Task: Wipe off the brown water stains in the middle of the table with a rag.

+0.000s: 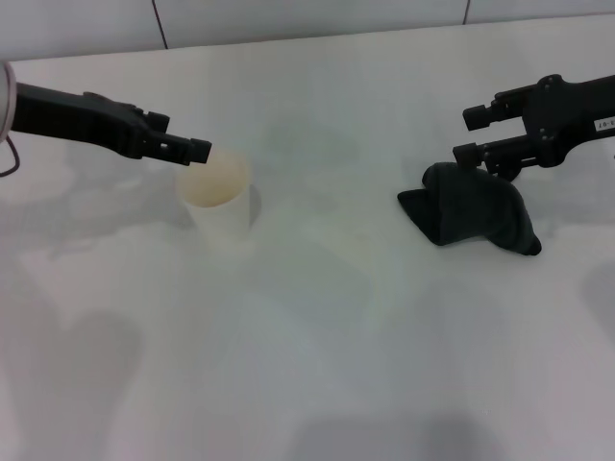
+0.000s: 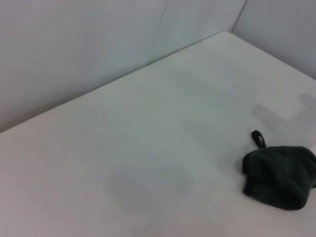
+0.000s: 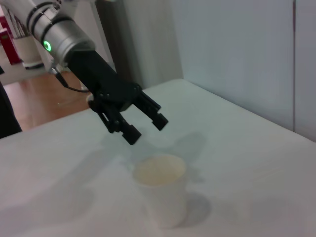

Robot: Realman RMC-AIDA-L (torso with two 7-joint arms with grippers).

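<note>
Here, the left gripper [image 1: 197, 148] is held wide apart above the cup [image 1: 219, 197]. The right gripper [image 1: 471, 133], partly open, is kept beside the rag [image 1: 476, 208].

Right arm label [image 1: 605, 124]: I see a small white sticker with dark characters, cut off, unreadable.
Elsewhere: I read no text.

The far edge of the rag [image 1: 478, 210] is tucked under the right gripper [image 1: 468, 135], so whether they touch cannot be told. Both arms run off the picture's sides in the head view. In the left wrist view the rag [image 2: 279, 175] is cut by the frame edge. No brown stain can be made out on the tabletop [image 1: 317, 346].
</note>
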